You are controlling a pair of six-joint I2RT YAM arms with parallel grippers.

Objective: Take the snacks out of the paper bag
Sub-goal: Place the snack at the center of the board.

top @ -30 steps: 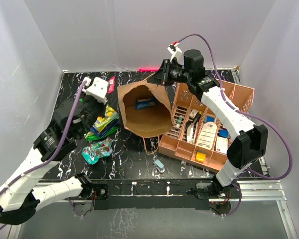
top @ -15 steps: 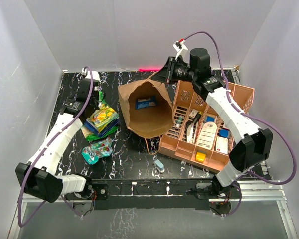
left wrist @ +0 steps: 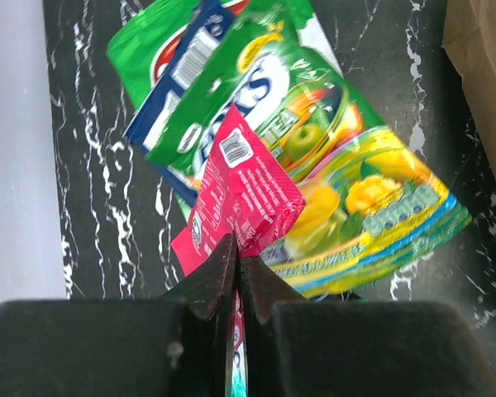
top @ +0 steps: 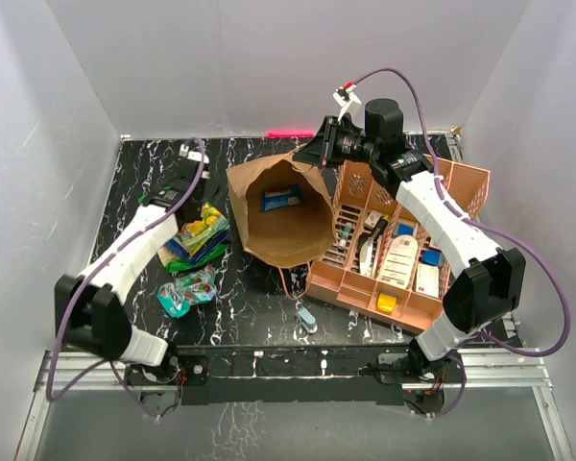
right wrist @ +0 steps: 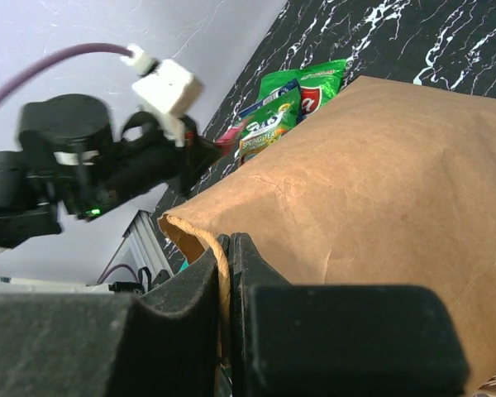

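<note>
Grips: left tool clamped on pink-red packet; right tool clamped on paper bag rim.
Bag at worktop centre, mouth tilted up and nearward, blue packet inside; pink-red packet's long axis runs outward from its tool.

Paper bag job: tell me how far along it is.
Done: a pile of snack packets lies on the table left of the paper bag, with a teal packet nearer the arms. In hand: the left pincer is shut on a pink-red packet above that pile, while the right pincer pinches the bag's rim by a handle. Left: one blue packet lies inside the bag.
</note>
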